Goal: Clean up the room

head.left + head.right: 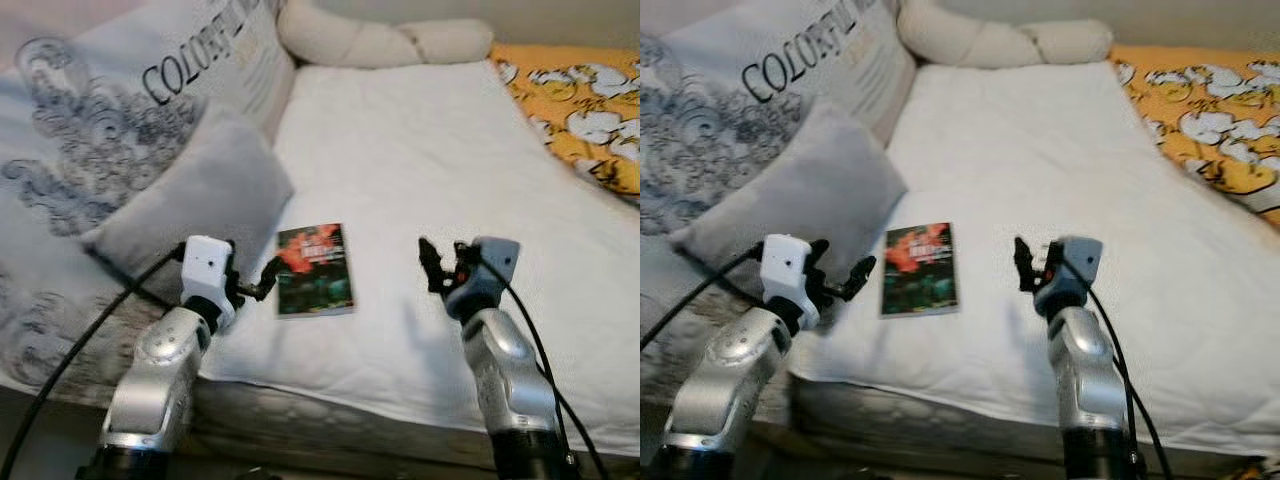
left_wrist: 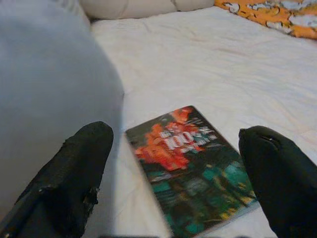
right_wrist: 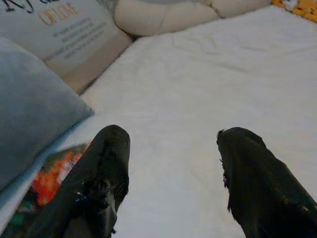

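A thin book (image 1: 314, 269) with a dark cover and red and teal print lies flat on the white bed sheet (image 1: 430, 160), close to the front edge. My left gripper (image 1: 262, 281) hovers open just left of the book, fingertips nearly at its left edge; the left wrist view has the book (image 2: 190, 168) between the two spread fingers (image 2: 74, 183). My right gripper (image 1: 437, 264) stands open above bare sheet, a hand's width right of the book, with nothing between its fingers (image 3: 101, 183).
A grey pillow (image 1: 195, 205) leans just behind my left gripper. A large printed cushion (image 1: 120, 110) stands at the left. A cream bolster (image 1: 380, 42) lies along the head of the bed, and an orange cartoon-print blanket (image 1: 580, 110) covers the right side.
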Motion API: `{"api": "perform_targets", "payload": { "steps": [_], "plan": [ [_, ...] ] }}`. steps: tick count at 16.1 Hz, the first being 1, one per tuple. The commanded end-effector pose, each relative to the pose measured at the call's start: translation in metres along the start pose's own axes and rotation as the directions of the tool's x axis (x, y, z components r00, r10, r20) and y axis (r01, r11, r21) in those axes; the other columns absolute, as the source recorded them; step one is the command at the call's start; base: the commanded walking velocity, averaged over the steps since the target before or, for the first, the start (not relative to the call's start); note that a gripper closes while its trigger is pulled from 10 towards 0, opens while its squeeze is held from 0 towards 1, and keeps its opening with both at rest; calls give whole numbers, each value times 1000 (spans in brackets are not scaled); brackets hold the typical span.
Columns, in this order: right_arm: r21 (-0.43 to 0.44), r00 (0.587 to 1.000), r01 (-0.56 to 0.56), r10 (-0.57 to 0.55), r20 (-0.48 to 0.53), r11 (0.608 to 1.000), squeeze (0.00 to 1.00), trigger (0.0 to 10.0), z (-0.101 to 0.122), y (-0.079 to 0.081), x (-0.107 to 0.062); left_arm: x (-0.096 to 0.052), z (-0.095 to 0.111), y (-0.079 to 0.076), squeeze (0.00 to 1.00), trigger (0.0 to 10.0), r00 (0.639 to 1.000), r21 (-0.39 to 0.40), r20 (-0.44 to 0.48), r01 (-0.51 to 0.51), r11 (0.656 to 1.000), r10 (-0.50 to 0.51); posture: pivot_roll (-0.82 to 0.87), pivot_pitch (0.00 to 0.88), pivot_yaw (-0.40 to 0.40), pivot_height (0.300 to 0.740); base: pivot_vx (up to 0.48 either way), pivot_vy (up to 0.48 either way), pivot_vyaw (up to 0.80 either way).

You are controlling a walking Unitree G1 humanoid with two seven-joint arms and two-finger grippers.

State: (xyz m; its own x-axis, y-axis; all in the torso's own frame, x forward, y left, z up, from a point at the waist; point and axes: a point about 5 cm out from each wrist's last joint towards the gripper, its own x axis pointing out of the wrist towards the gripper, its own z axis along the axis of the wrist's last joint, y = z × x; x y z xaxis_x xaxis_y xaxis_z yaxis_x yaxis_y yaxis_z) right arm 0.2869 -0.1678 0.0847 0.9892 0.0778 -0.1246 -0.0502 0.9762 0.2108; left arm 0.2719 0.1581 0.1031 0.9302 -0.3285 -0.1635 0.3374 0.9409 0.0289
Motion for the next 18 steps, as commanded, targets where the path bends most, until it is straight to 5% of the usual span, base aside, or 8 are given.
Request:
{"api": "perform_targets", "payload": {
  "steps": [1,6,10,13,18],
  "plan": [
    [-6,999,14,-14,-30,1000,0,10000,-3,1,-5,-2,-2,-2,0,10000,1000,20,-6,-7,1000,7,-85,0,59,740,0,-480,0],
    [-108,997,30,-37,-63,994,0,10000,-3,8,-11,-6,-1,6,0,10000,997,21,12,-76,997,76,-56,0,35,740,0,-452,0],
    [-107,996,65,-71,-53,992,0,10000,0,5,-14,-6,0,5,0,10000,996,20,19,-89,996,88,-52,0,34,740,0,-379,0],
    [3,998,15,-15,55,1000,0,10000,13,17,-14,-7,1,7,0,10000,995,22,25,-100,995,99,-38,0,27,740,0,-340,0],
    [19,1000,22,-22,16,1000,0,10000,8,16,-12,-6,3,8,0,10000,994,28,30,-104,994,103,-38,0,28,740,0,-315,0]
  ]
}}
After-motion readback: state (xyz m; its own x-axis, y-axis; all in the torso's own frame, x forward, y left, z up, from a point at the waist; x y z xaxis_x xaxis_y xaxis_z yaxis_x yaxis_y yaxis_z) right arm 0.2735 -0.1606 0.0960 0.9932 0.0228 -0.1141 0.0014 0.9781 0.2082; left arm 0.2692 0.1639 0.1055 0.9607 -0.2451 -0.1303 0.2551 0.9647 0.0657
